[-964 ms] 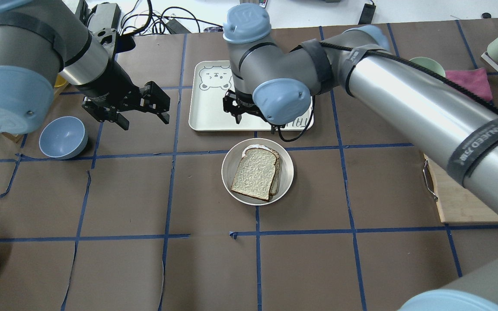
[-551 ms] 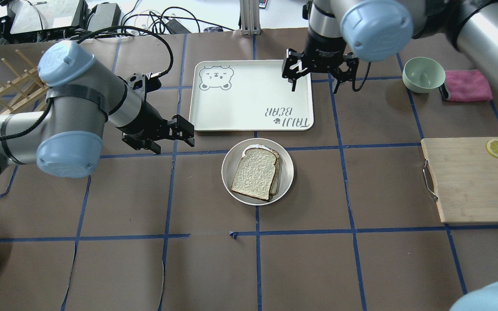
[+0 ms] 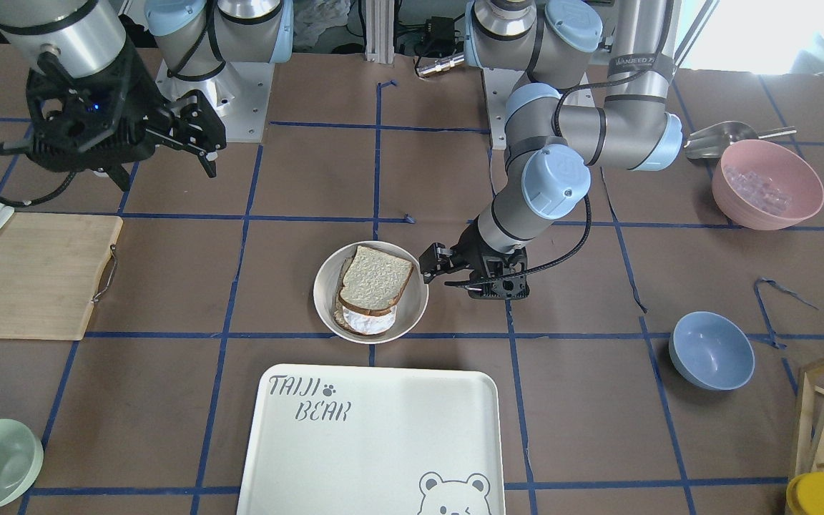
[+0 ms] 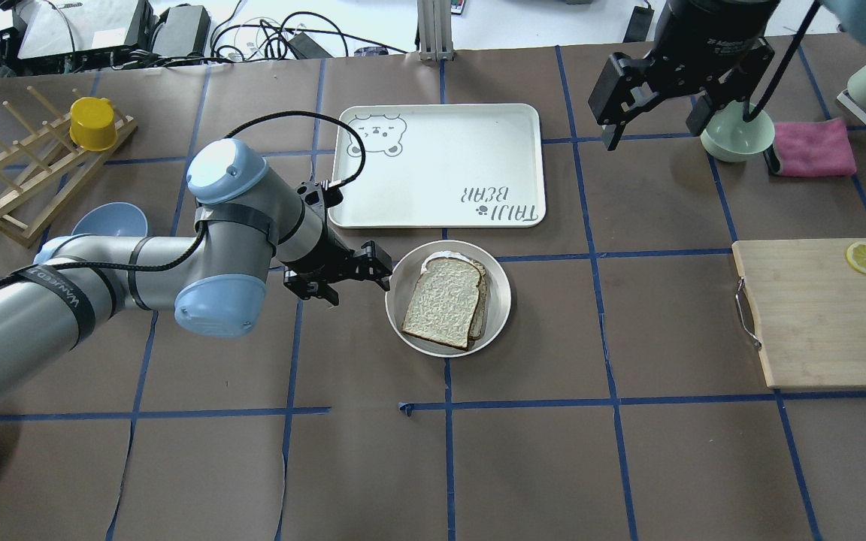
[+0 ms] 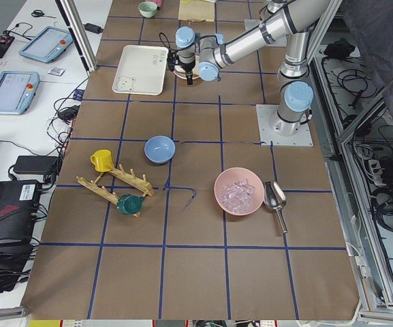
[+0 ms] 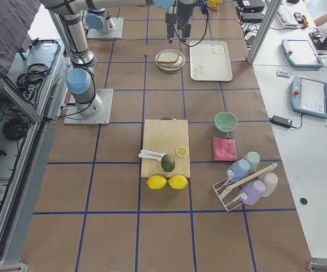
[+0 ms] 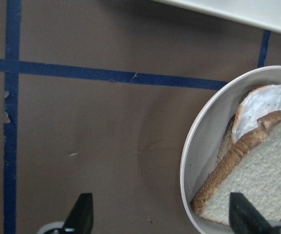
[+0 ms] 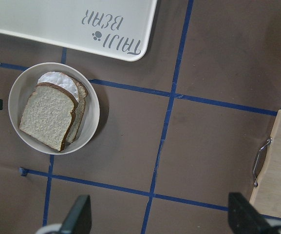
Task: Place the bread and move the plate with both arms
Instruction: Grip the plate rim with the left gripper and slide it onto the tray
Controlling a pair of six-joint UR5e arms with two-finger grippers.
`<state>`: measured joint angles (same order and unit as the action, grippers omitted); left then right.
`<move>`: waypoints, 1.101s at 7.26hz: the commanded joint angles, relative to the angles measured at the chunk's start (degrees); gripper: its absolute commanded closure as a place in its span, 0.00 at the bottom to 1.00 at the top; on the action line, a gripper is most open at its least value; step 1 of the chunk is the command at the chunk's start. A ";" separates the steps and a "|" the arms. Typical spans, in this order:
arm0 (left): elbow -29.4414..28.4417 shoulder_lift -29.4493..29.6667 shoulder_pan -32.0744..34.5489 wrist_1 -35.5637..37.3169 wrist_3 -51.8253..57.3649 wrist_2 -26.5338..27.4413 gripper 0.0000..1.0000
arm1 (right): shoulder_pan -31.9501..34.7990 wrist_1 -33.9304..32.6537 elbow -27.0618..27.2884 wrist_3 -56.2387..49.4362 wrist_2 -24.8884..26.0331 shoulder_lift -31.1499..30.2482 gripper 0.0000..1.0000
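The round cream plate [image 4: 497, 282] sits mid-table in front of the bear tray. The pale bread slice [image 4: 442, 302] lies flat in it, on top of a fried egg and a tanner slice. My left gripper [image 4: 358, 288] is open and empty, low at the plate's left rim. In the left wrist view its fingertips [image 7: 82, 214] straddle the rim [image 7: 191, 161], one over the table and one over the bread [image 7: 262, 180]. My right gripper [image 4: 655, 124] is open and empty, high over the back right. Its wrist view shows the plate [image 8: 89, 105] and bread [image 8: 45, 117] far below.
The bear-print tray [image 4: 440, 165] lies just behind the plate. A pale green bowl [image 4: 737, 139] and a pink cloth [image 4: 813, 148] are at the back right. A wooden cutting board [image 4: 816, 315] lies at the right. A blue bowl [image 4: 110, 220] and a wooden rack [image 4: 19, 195] are at the left.
My left gripper has moved right and down to the plate's left rim. My right gripper has drawn back from over the tray, up to the back right. Plate and bread have not moved.
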<state>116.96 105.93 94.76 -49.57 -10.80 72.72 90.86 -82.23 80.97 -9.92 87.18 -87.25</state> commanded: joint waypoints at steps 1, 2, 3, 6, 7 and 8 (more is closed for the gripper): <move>0.63 2.96 1.82 1.93 -0.45 0.06 0.27 | 0.02 -4.55 3.12 0.17 0.19 -1.60 0.00; 0.64 3.31 2.27 2.63 -0.45 -0.03 0.47 | 0.02 -9.91 4.18 -0.44 0.27 -1.60 0.00; 0.90 3.49 2.45 3.25 -0.10 -0.90 0.69 | 0.11 -9.53 4.02 -0.19 4.19 -1.95 0.00; 1.78 3.58 2.62 4.83 0.95 -2.40 1.00 | 4.33 -9.79 4.19 0.61 7.23 -1.26 0.00; 1.78 3.32 2.54 4.83 1.65 -2.40 1.00 | 3.80 -9.44 4.28 0.96 7.74 -1.17 0.00; 1.87 1.84 2.10 4.83 3.57 -2.40 1.00 | 3.71 -9.35 4.98 1.13 7.57 -1.34 0.00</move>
<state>118.75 108.98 97.22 -44.80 -8.95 70.34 94.72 -91.76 85.31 -9.04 94.72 -88.54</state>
